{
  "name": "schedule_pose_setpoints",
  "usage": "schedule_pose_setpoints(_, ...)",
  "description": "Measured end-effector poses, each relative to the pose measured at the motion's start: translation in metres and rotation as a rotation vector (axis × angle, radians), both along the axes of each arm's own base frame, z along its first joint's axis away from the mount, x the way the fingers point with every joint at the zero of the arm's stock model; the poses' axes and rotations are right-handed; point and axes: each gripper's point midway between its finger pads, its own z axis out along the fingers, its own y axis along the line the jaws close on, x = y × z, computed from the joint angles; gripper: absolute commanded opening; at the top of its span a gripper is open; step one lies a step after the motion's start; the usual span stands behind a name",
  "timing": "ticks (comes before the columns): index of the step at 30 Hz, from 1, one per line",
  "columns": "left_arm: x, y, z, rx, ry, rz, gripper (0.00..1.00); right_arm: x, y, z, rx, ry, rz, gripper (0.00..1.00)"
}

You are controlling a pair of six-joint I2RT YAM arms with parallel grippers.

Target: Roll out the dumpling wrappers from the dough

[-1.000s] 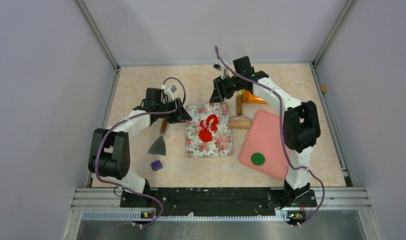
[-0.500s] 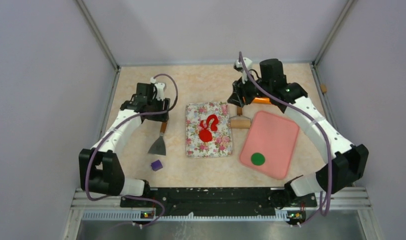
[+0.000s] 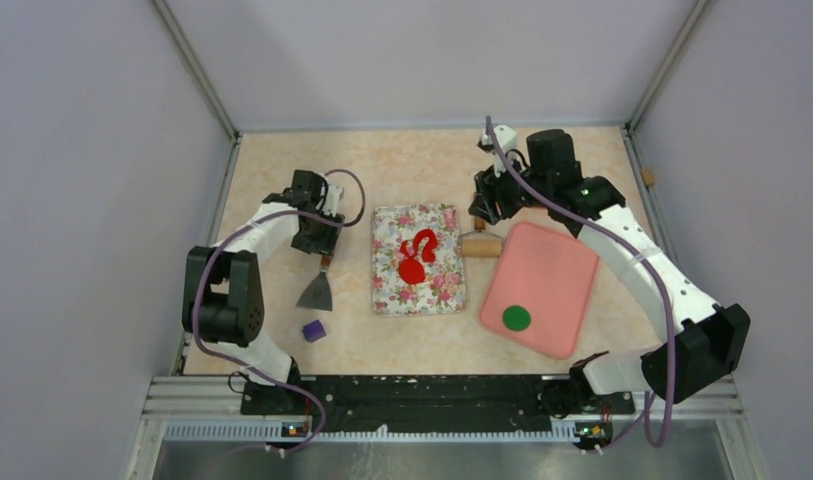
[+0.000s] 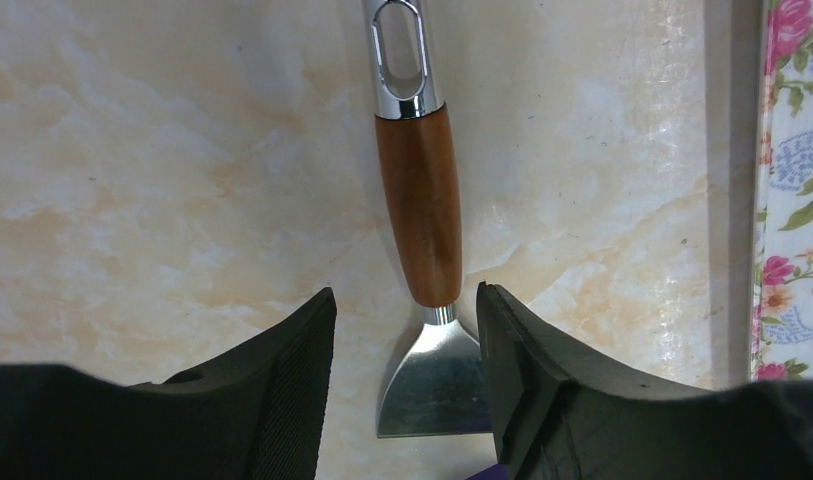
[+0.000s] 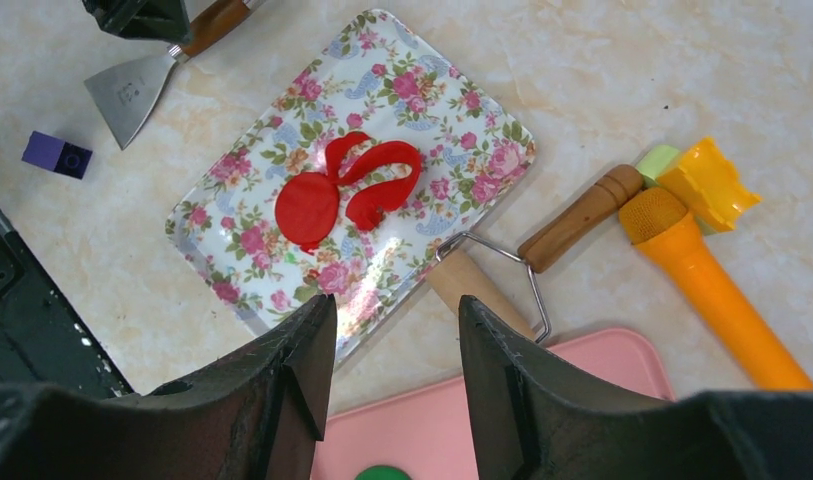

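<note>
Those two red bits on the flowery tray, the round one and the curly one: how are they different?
The red disc is a solid, flat circle with clean edges. The red strip is a narrow, ragged ribbon curled into loops, with the tray showing through them. Seen from above, the red disc lies nearer the arms' bases and the red strip beyond it. Both are the same bright red, lie on the floral tray and seem to touch.

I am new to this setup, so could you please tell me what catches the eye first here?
The bright red dumpling wrapper lies beside a ragged red strip on the floral tray at centre. To its right a pink board carries a green disc; at left, the open left gripper sits at the handle of a scraper.
</note>
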Motion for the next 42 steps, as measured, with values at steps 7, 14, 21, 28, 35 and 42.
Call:
schedule_pose_setpoints(7,-0.012,-0.005,-0.023,-0.023,0.071,-0.026,0.53,0.002,-0.005,0.005,-0.007,-0.021,-0.026,0.49)
schedule_pose_setpoints(14,-0.012,-0.006,-0.036,-0.022,0.089,-0.046,0.33,0.006,-0.008,0.003,0.002,-0.009,-0.066,0.48)
schedule_pose_setpoints(21,-0.013,-0.006,-0.039,-0.024,0.094,-0.06,0.07,0.009,-0.009,0.0,0.007,0.002,-0.084,0.49)
schedule_pose_setpoints(28,-0.022,-0.017,-0.035,-0.109,0.073,-0.135,0.0,0.005,-0.005,-0.019,0.037,0.091,-0.115,0.59)
schedule_pose_setpoints(35,-0.029,-0.046,0.023,-0.249,-0.111,-0.334,0.0,0.01,0.025,-0.044,0.168,0.284,-0.076,0.66)
schedule_pose_setpoints(42,-0.051,-0.069,0.033,-0.326,-0.159,-0.502,0.0,0.019,0.074,-0.083,0.266,0.522,-0.008,0.69)
